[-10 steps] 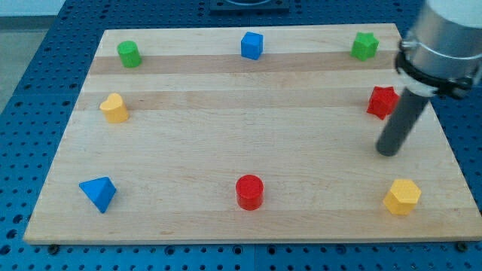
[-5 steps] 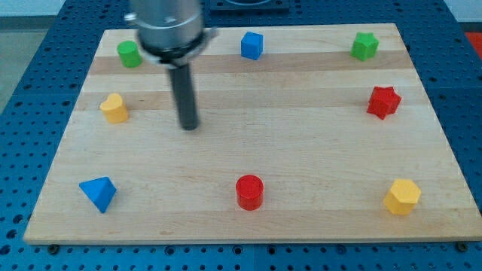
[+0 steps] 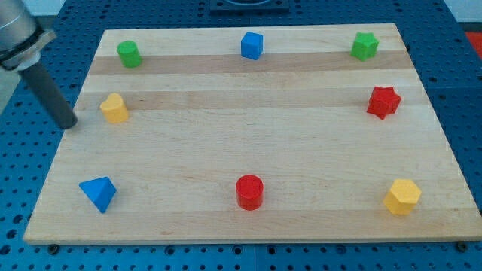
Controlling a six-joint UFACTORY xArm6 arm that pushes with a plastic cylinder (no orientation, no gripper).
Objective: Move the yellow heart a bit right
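Note:
The yellow heart (image 3: 114, 108) sits on the wooden board (image 3: 248, 143) near its left edge, in the upper half. My tip (image 3: 68, 124) is at the board's left edge, a short way to the left of the yellow heart and slightly lower. It stands apart from the heart, with a small gap between them. The rod slants up to the view's top left corner.
A green block (image 3: 129, 53), a blue cube (image 3: 251, 45) and a green star (image 3: 364, 46) line the top. A red star (image 3: 382, 101) is at the right. A blue pyramid (image 3: 99, 193), a red cylinder (image 3: 249, 191) and a yellow hexagon (image 3: 402, 197) line the bottom.
My tip swept from the right side near the red star, across the board's middle, to the left edge beside the yellow heart. No block has moved.

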